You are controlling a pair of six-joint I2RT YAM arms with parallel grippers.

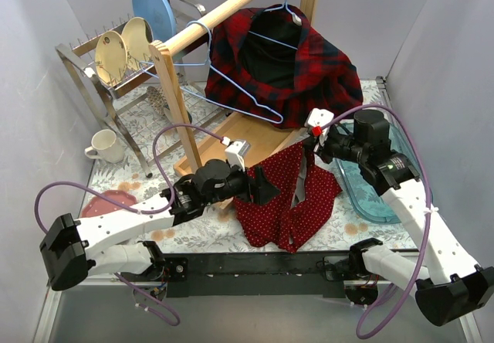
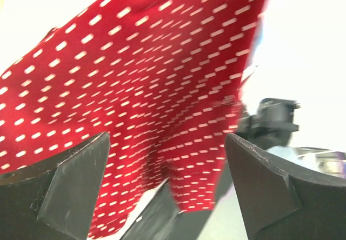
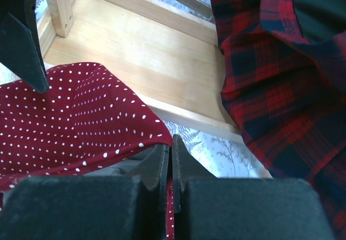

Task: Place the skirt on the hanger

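The red skirt with white dots (image 1: 287, 198) hangs from my right gripper (image 1: 310, 147) down onto the table's front middle. In the right wrist view my right gripper (image 3: 171, 149) is shut on the skirt's (image 3: 70, 115) top edge. My left gripper (image 1: 262, 186) is open at the skirt's left edge. In the left wrist view the skirt (image 2: 135, 78) fills the space ahead of the wide-apart left gripper (image 2: 167, 164); I cannot tell if it touches. An empty light-blue wire hanger (image 1: 231, 88) hangs on the wooden rod (image 1: 224, 9) behind.
A red plaid shirt (image 1: 309, 65) hangs on a second hanger at the back, also in the right wrist view (image 3: 281, 61). The rack's wooden base (image 1: 247, 138) lies behind the skirt. A dish rack (image 1: 123, 57), mug (image 1: 104, 146), pink plate (image 1: 108, 202) stand left; a blue-green tray (image 1: 370, 196) lies right.
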